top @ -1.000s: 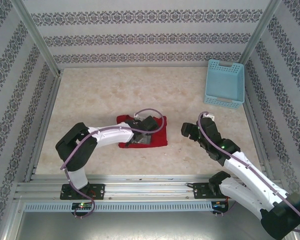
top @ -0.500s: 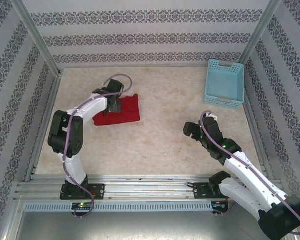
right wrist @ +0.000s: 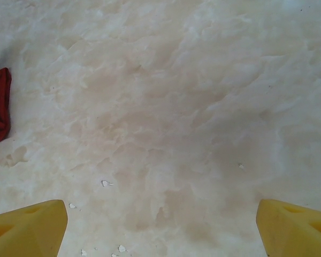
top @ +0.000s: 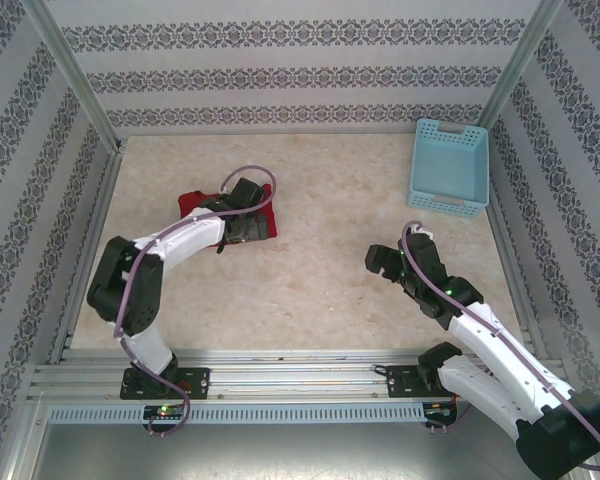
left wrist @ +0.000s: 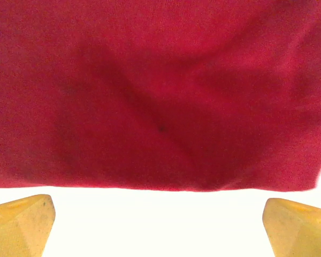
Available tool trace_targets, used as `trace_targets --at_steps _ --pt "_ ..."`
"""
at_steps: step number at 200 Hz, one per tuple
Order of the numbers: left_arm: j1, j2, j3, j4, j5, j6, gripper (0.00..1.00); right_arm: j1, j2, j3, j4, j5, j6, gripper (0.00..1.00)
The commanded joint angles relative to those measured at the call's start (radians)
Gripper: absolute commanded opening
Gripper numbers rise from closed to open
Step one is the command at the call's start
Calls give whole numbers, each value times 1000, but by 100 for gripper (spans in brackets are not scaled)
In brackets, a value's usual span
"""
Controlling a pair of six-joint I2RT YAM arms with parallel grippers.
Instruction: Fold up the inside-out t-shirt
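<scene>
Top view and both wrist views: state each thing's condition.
t-shirt: lying compact on the table, not gripped
left gripper: open, empty, at the t-shirt's edge
right gripper: open, empty, over bare table
basket: upright, far right corner

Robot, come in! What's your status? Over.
Left jaws open, empty, at the red t-shirt. Right jaws open, empty, over the table. Shirt bundled small, far left. Basket far right, nothing blocking.
</scene>
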Motion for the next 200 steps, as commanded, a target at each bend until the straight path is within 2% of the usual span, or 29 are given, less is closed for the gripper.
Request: trace_targets --at_steps 1,18,41,61,84,117,154,200 --pt "6 97 29 38 37 -47 99 -9 -3 12 8 -15 -4 92" --pt "32 147 61 19 11 1 98 -10 -5 7 4 -11 -6 92" --pt "134 169 73 17 45 62 92 -12 -7 -5 10 -12 -7 92" --pt "198 190 120 -16 19 128 91 -16 -5 -13 15 -12 -7 92" --pt "275 231 184 -26 57 202 88 -25 -4 -10 7 -12 -13 92" --pt "359 306 292 -43 69 212 88 -41 -15 -4 -12 -12 -25 93" --pt "436 442 494 -127 62 242 88 -55 -37 13 -55 -15 -35 94" --pt "519 453 539 -145 32 278 88 -87 -121 21 -130 18 -62 95"
